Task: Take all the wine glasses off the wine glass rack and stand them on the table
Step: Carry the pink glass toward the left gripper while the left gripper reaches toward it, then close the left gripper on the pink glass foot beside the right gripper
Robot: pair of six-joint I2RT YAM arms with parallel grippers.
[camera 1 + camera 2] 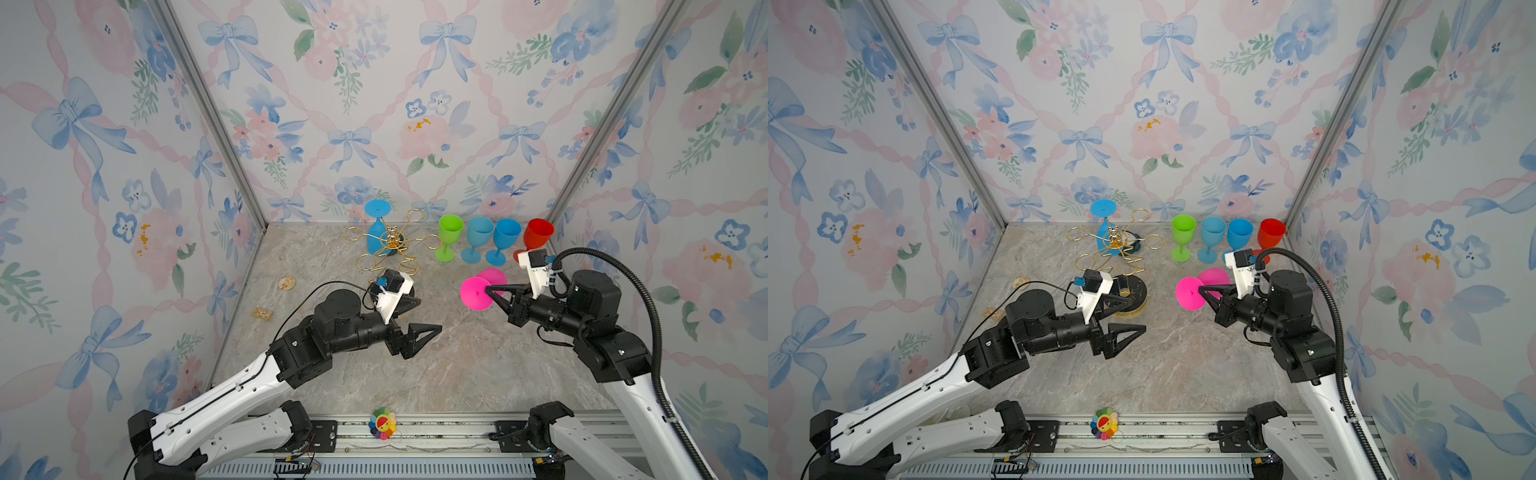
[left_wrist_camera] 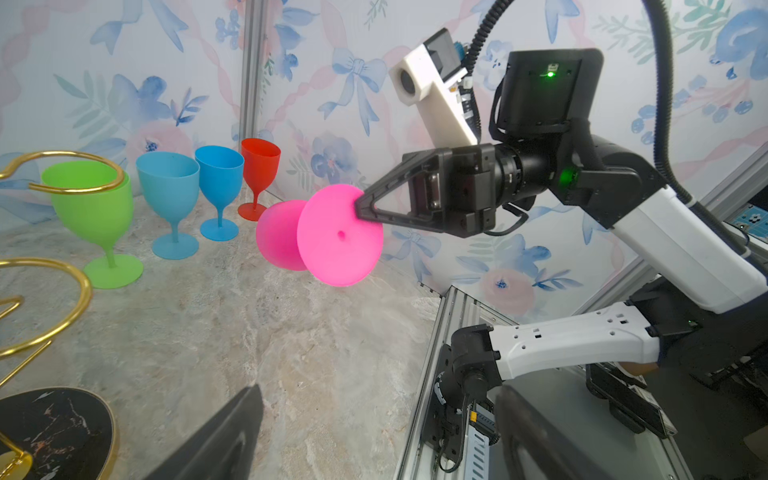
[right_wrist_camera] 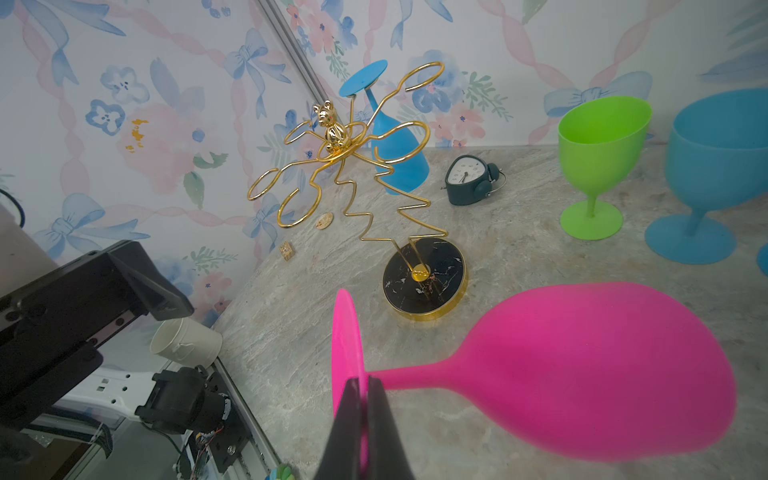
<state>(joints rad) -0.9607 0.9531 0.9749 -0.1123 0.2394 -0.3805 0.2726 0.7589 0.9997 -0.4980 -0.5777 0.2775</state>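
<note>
**Inspector:** Inventory, by count.

**Assistant:** One rack [image 1: 392,241]. Six glasses: one pink glass [image 1: 473,293], one green glass [image 1: 449,232], one red glass [image 1: 539,235] and three blue. One clock [image 3: 469,178] sits near the back wall, between the rack and the green glass. Two tan scraps [image 1: 286,283] lie on the table [image 1: 415,374], left of the rack.

**Inspector:** Location of the three blue?

**Assistant:** The teal glass [image 1: 480,237] and the blue glass [image 1: 508,236] stand upright in the back row, between green and red. The hung glass [image 1: 376,239] is upside down on a rear arm of the rack, foot uppermost.

**Inspector:** Right gripper?

**Assistant:** The right gripper [image 1: 489,289] is clenched on the rim of the pink glass's foot. That glass is held on its side with the stem level and the bowl toward the back row. It is clear of the rack, to the rack's right.

**Inspector:** Left gripper?

**Assistant:** The left gripper [image 1: 430,315] has its jaws spread wide with nothing between them. It is beside the rack's base, well apart from the hung glass.
</note>
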